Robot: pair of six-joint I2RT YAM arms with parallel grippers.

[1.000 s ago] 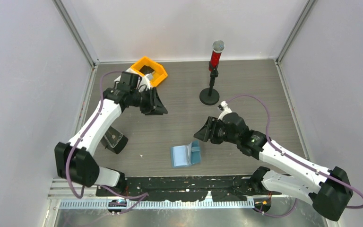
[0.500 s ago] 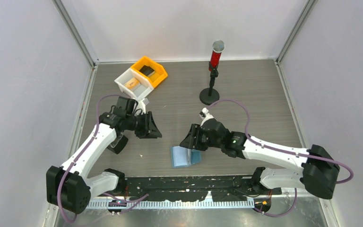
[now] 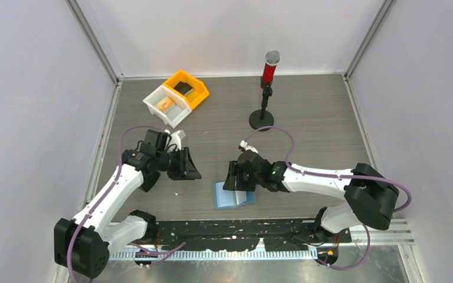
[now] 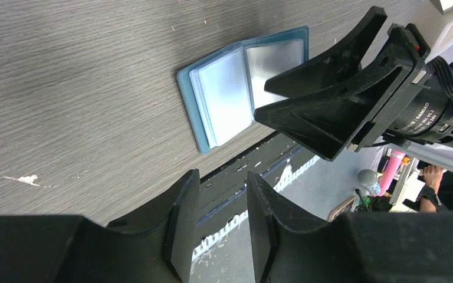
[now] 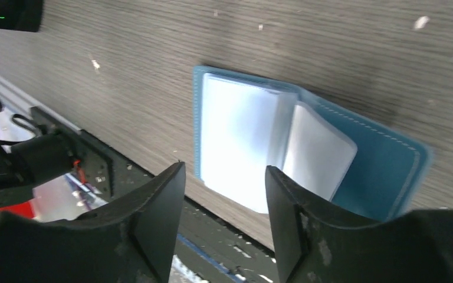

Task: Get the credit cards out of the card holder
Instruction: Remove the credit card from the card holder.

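The card holder (image 3: 233, 194) lay open by the desk's (image 3: 307, 118) near edge, the right gripper (image 3: 234, 177) just above it, jaws spread and empty, nothing between. Pinching the slick sleeves could have dragged the whole holder off that edge. The left gripper (image 3: 189, 166), jaws parted and empty, pinned nothing down. The sleeves looked empty, though glare hid much. A dark card (image 3: 183, 87) and a tan card (image 3: 165, 104) sat far left in the orange bin (image 3: 202, 94) and the white bin (image 3: 152, 101).

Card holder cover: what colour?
The card holder is teal-blue; it shows best in the right wrist view.
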